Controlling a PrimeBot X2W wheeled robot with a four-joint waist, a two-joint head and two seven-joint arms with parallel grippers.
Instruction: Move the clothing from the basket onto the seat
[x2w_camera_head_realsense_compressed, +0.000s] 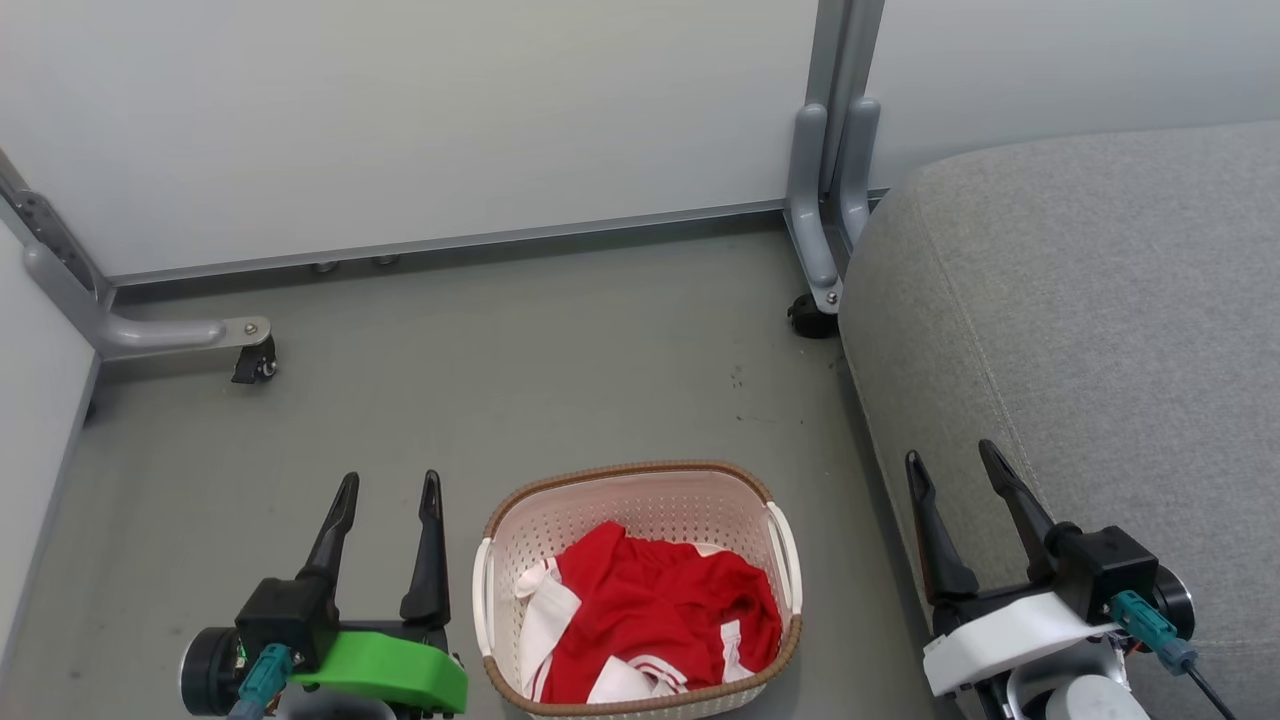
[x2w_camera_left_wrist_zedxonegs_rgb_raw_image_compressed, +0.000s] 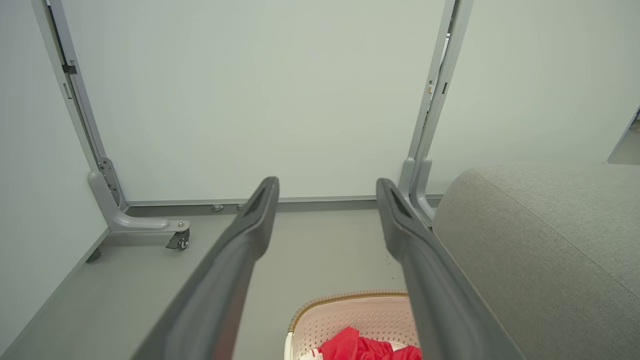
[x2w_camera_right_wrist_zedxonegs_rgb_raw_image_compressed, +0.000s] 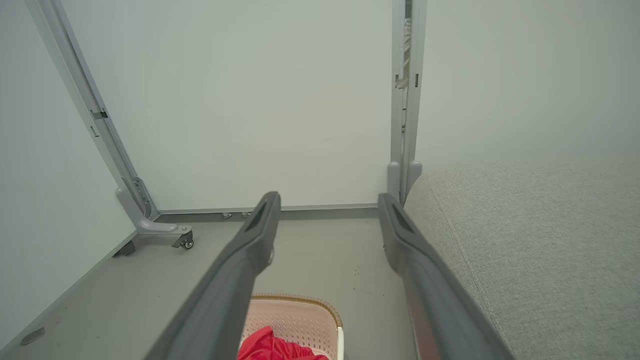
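Head view, nearest stuff first: left gripper (x2w_camera_head_realsense_compressed: 390, 478) sits low on the left with its two dark fingers spread wide and nothing between them. Same deal for the right gripper (x2w_camera_head_realsense_compressed: 950, 452) on the right, open and empty, showing against the rounded edge of the grey seat (x2w_camera_head_realsense_compressed: 1080, 330). Between the two, the laundry basket (x2w_camera_head_realsense_compressed: 630, 468) stands on the grey floor (x2w_camera_head_realsense_compressed: 500, 350) just beside the seat, with the red-and-white clothing (x2w_camera_head_realsense_compressed: 650, 600) bunched up inside it. Further back there's a caster wheel (x2w_camera_head_realsense_compressed: 255, 368) on a grey frame foot, then pale partition panels (x2w_camera_head_realsense_compressed: 400, 120).
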